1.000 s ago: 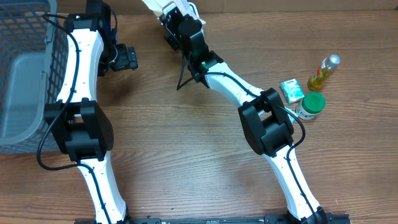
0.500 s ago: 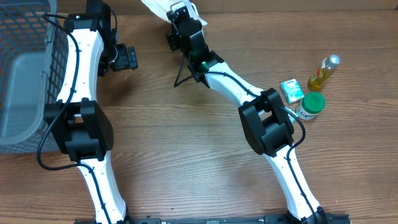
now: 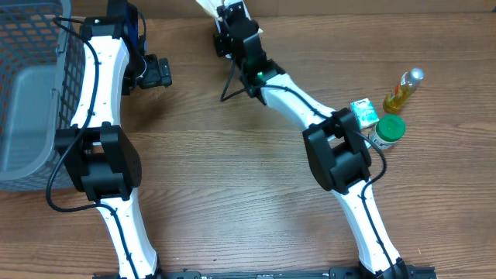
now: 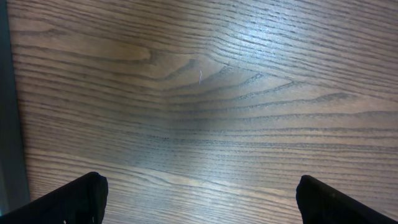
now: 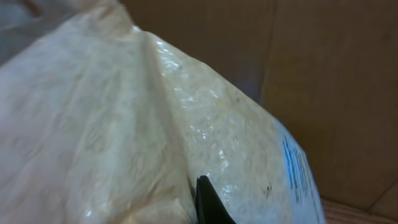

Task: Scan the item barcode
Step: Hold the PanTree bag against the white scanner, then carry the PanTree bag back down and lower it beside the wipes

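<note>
**Pale bag [image 5: 124, 118] held at the far edge**

The pale bag is pinched tight by the right gripper [image 3: 227, 17] at 12 o'clock on the table [image 3: 232, 194]. Blue print is seen on its side. The left gripper [image 4: 199, 202] is spread wide over bare wood, and nothing is held in it. A box [image 3: 363, 113], a jar [image 3: 387, 130] and a bottle [image 3: 403, 91] are set at 3 o'clock. A basket [image 3: 23, 31] is at 9 o'clock.

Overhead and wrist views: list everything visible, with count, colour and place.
plastic bag: one, pale yellow, top edge of the overhead view, in the right claw
basket: one, grey mesh, far left
carton: one, green and white, right side, against the right arm
jar: one, green lid, right of the carton
bottle: one, yellow contents, silver cap, beyond the jar
table: one, brown wood
left claw: black, open, empty, over bare table
right claw: black, shut on the plastic bag
</note>
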`<state>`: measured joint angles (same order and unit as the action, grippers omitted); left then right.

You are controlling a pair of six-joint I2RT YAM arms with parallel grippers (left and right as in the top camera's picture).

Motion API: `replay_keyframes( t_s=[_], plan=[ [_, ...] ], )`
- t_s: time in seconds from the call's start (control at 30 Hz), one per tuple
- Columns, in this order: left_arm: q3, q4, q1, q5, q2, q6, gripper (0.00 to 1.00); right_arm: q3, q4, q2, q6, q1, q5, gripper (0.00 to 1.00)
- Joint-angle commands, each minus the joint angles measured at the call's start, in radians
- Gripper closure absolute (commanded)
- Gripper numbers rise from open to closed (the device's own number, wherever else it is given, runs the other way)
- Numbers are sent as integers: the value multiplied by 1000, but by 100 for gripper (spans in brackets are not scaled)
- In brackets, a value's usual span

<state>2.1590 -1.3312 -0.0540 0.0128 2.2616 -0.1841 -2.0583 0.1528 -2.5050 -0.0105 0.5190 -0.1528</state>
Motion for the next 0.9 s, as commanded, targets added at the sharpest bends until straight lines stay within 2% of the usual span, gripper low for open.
replay_keyframes(
  t_s=[0.0,0.27,0.4,0.53,0.63,0.73,0.87],
  plan=[
    [17,0,2,10,-1,-3,1,-11,-77,235,-16,-34,137,96],
    [17,0,2,10,-1,-3,0,-11,-672,495,-147,-120,437,96],
    [17,0,2,10,-1,-3,0,-11,-999,506,-146,-167,617,96],
    [17,0,2,10,-1,-3,0,19,-1322,475,-83,-191,632,96],
    [17,0,2,10,-1,-3,0,72,-1413,465,-42,-195,624,96],
    [17,0,2,10,-1,-3,0,158,-1423,465,-41,-195,580,96],
    [17,0,2,10,-1,-3,1,233,-1402,465,-48,-195,360,89]
  ],
)
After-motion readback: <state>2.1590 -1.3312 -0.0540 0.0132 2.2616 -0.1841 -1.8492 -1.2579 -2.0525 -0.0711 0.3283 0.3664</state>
